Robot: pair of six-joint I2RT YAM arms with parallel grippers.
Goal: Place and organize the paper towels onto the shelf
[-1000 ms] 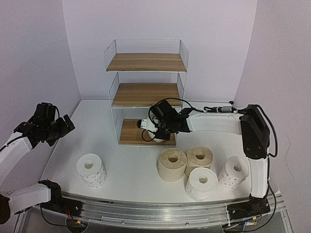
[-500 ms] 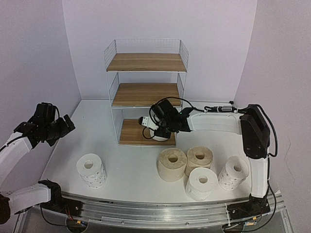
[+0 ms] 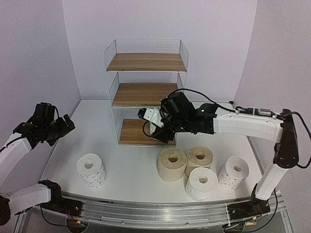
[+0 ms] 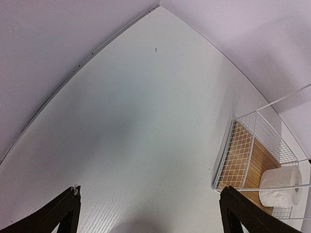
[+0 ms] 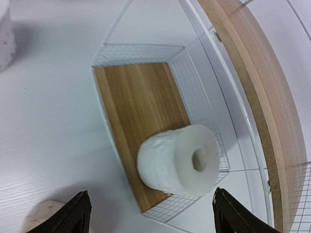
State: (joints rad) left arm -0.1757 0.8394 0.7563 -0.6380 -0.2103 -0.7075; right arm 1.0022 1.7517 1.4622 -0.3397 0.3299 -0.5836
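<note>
Hanging just before the shelf (image 5: 136,97), right gripper (image 5: 150,201) spread wide, nothing held. White roll (image 5: 177,158) on bottom board, centre of the wrist frame, apparently clear of both fingers. Left gripper (image 4: 149,194) wide, empty, above the table (image 4: 136,121). Five other rolls (image 3: 200,183) across lower half of the top view.

Robot lab test cell. Blank lilac walls (image 3: 160,19) box in a white tabletop (image 3: 131,170) on three sides. An aluminium rail (image 3: 155,209) along the 6 o'clock edge carries two bolted arm bases (image 3: 48,191). The props look staged: a wire shelf (image 3: 146,62) holding one roll at 12 o'clock and loose paper towel rolls (image 3: 172,164) toward 5 o'clock.
</note>
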